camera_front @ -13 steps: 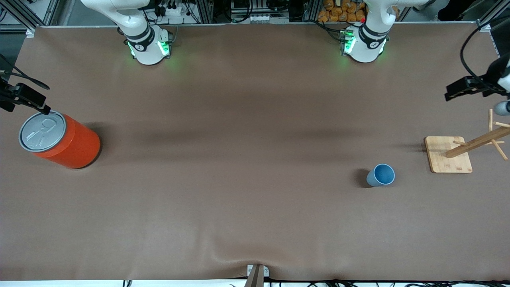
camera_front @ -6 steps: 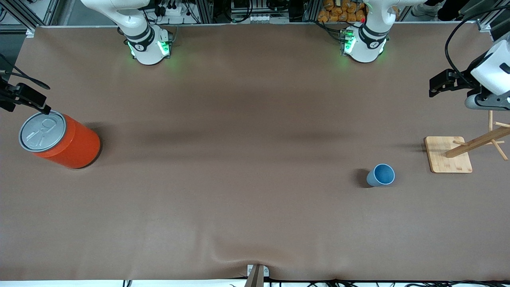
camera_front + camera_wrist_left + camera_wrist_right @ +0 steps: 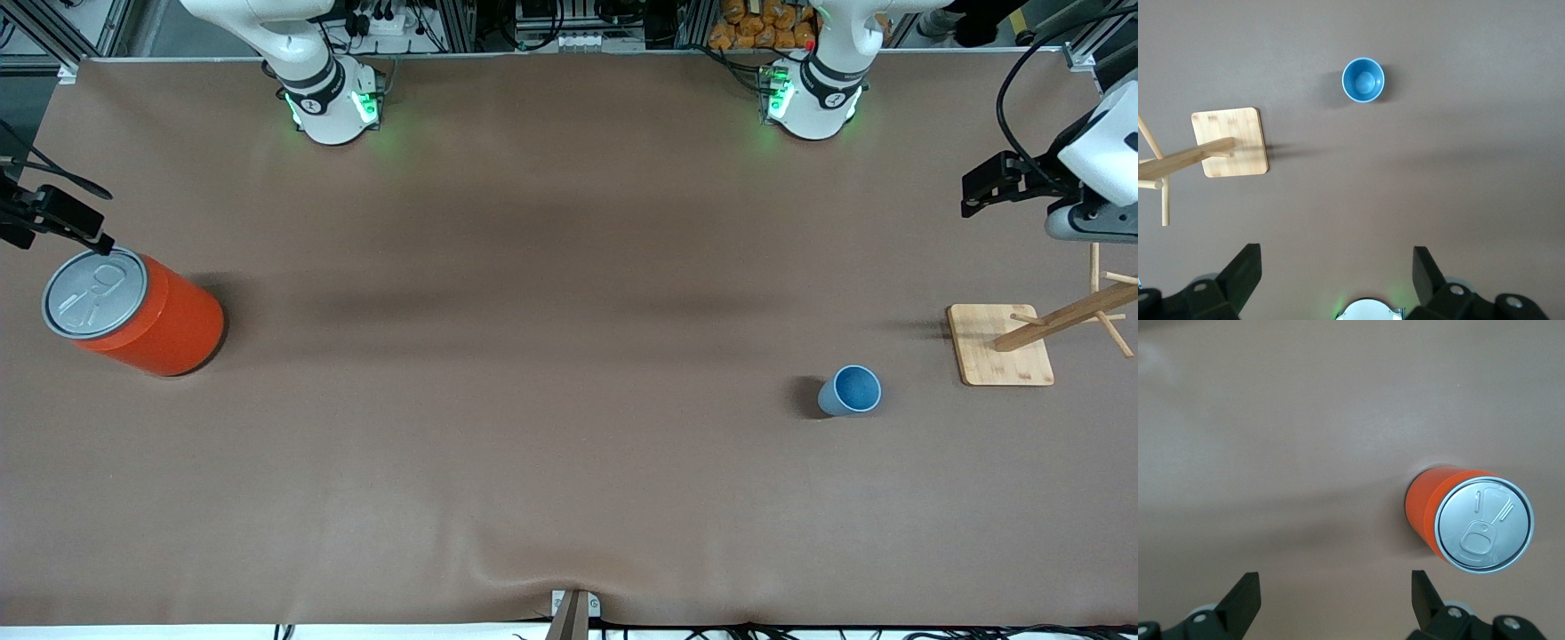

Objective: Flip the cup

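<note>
The left gripper hangs high in the air at the left arm's end of the table, fingers spread wide and holding nothing. In the left wrist view both dark fingers frame bare table, with no object between them.

Outward from it, the small round blue plastic cup stands on its base on the brown table cover, mouth up; the left wrist view looks straight down into its hollow. Its long axis is therefore vertical. The cup sits well apart from the left gripper, nearer the front camera and toward the table's middle.

Just beside the cup, toward the left arm's end, stands a pale wooden peg rack on a square base board; the two are apart, not touching.

The right gripper waits, also opened wide and holding nothing, over the right arm's end of the table, near the large orange can with a grey pull-tab lid.

Judgement: the left arm is by far the nearer to the cup. An upright cup, mouth up, fits either the state awaiting inversion or the state after righting; the pictures do not settle which.
</note>
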Motion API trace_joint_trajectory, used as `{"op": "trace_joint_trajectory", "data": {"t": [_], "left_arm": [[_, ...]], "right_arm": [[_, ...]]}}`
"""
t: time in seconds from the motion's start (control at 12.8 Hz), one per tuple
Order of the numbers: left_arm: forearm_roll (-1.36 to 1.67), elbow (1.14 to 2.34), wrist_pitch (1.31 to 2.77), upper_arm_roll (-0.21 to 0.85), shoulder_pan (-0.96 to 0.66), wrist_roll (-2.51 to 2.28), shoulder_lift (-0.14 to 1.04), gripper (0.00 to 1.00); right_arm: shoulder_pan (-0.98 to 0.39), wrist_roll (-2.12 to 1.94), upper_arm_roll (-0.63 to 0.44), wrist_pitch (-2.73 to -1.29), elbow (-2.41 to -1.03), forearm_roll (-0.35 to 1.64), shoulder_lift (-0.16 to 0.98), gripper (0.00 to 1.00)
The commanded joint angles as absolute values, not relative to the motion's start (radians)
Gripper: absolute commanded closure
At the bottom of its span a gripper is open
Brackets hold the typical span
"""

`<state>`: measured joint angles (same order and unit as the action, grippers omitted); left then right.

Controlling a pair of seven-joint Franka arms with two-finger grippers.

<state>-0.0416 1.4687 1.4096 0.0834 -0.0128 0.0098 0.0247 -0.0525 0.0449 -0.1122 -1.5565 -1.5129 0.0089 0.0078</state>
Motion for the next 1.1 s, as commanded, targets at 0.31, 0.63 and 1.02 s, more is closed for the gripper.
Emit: {"op": "trace_joint_trajectory", "data": {"t": [0.31,0.63,1.02], "left_arm": [[-0.028,1.434,1.405,0.087,-0.037,-0.064,0.037,0.0],[0.014,1.436,1.405,0.086,-0.025,-0.064,0.035,0.0],[0.014,1.436,1.407,0.086,-0.026,-0.054,0.035,0.0]], "right_arm": [[-0.052,0.032,-0.114,-1.529,-1.503,0.017,0.014,0.0],[-0.04,0.032,-0.114,-1.525,-1.505,0.017,0.014,0.0],[-0.037,0.031,-0.115,-1.517,-1.506,0.015,0.014,0.0]]}}
